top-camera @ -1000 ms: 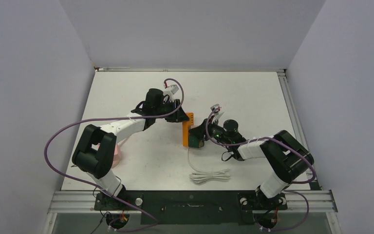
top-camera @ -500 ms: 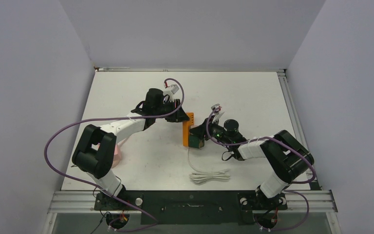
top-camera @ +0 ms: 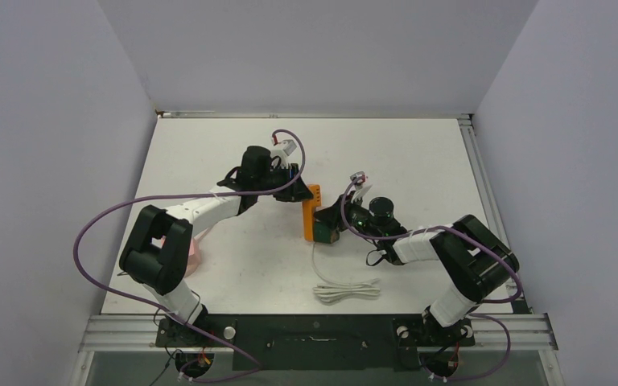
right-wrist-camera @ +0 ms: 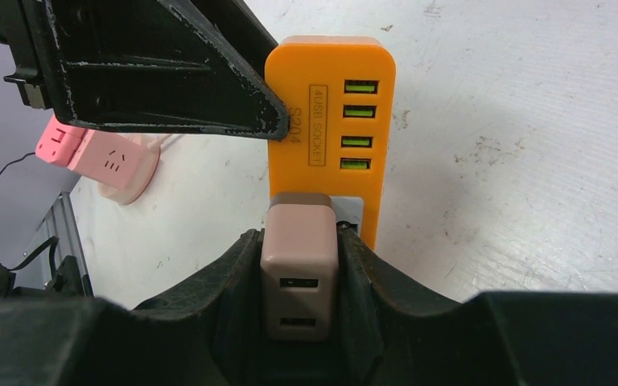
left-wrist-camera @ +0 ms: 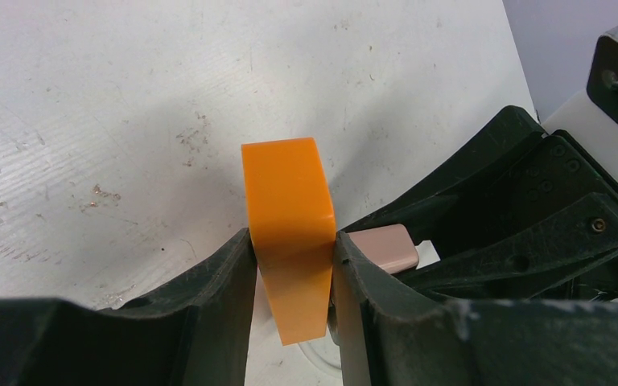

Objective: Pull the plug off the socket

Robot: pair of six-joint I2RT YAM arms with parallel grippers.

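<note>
Orange plastic USB socket strip [left-wrist-camera: 286,185] lies mid white bench [top-camera: 418,161]. L end effector [left-wrist-camera: 292,251] is clamped across its far end. Beige-pink rectangular plug [right-wrist-camera: 299,281] sits plugged into strip's near end, w/ R end effector [right-wrist-camera: 299,244] clamped on its sides. Coiled white cable [top-camera: 346,290] lies nearer; pink socket block [right-wrist-camera: 96,157] at left.

The left arm [top-camera: 197,211] reaches forward and inward from its base, elbow bent out to the left. The left hand [left-wrist-camera: 290,269] is clamped on the socket [left-wrist-camera: 284,193], one finger pressed to each side. The right arm [top-camera: 451,253] folds back toward the middle with its wrist held low. The right hand [right-wrist-camera: 299,273] grips the plug [right-wrist-camera: 298,241] between both fingers.
</note>
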